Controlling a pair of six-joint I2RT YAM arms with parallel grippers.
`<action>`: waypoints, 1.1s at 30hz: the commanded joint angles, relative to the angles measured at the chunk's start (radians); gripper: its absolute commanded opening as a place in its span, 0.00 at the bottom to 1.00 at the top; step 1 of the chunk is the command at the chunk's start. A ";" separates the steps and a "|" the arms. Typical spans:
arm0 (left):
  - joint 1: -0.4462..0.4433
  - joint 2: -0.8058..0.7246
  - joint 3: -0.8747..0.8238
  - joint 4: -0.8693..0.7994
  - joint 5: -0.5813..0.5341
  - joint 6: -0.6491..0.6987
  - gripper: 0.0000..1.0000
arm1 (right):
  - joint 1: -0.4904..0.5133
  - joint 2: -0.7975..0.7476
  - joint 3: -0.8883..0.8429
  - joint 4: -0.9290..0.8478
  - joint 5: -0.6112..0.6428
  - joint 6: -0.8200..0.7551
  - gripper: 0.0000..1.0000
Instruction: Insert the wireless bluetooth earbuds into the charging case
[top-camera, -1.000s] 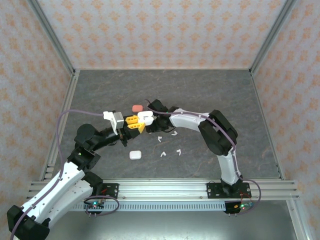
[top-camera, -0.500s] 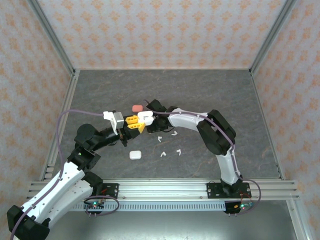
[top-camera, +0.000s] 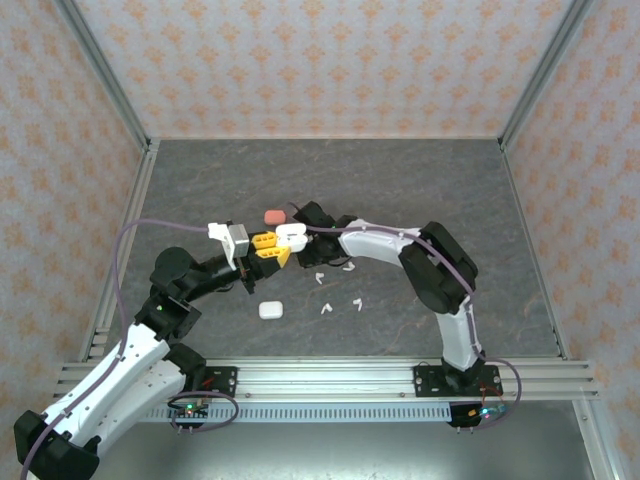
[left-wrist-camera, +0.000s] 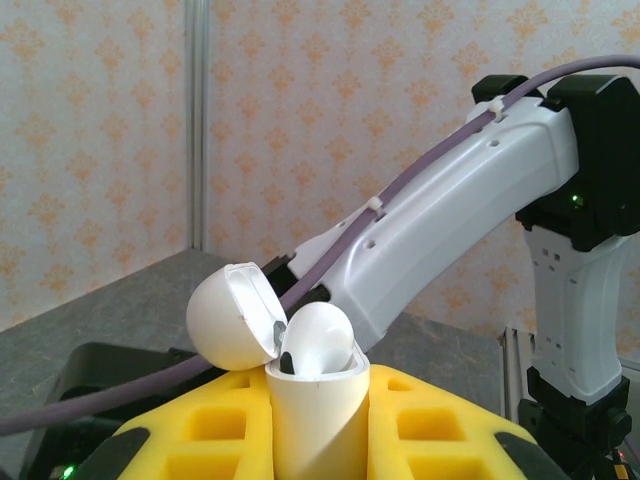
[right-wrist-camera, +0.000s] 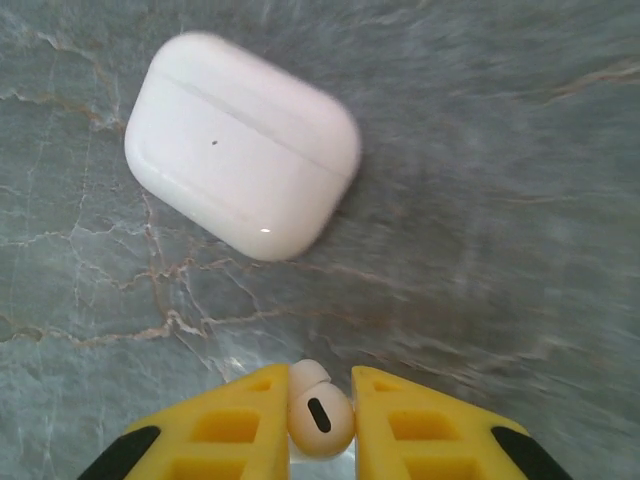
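White plastic earbuds (top-camera: 326, 309) are lying on grey marbled surface (top-camera: 430, 200), peach-patterned walls (top-camera: 330, 60) around — right claw (right-wrist-camera: 320, 400) pinching one, left claw (left-wrist-camera: 318, 440) pinching open white charging case (left-wrist-camera: 312, 395).

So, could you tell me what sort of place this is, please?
Most likely a robotics lab test cell: a grey marbled tabletop boxed in by wallpaper-patterned panels on aluminium framing, with two robot arms bolted to a rail at its near edge.
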 joint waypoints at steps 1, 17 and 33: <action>-0.002 -0.016 0.021 0.017 0.001 0.017 0.00 | -0.047 -0.138 -0.060 0.035 0.048 -0.045 0.19; -0.002 0.188 -0.013 0.204 0.050 -0.064 0.00 | -0.186 -0.863 -0.340 0.147 0.028 -0.360 0.18; -0.003 0.376 0.065 0.241 0.203 -0.101 0.00 | -0.080 -0.882 -0.168 0.082 -0.216 -0.643 0.19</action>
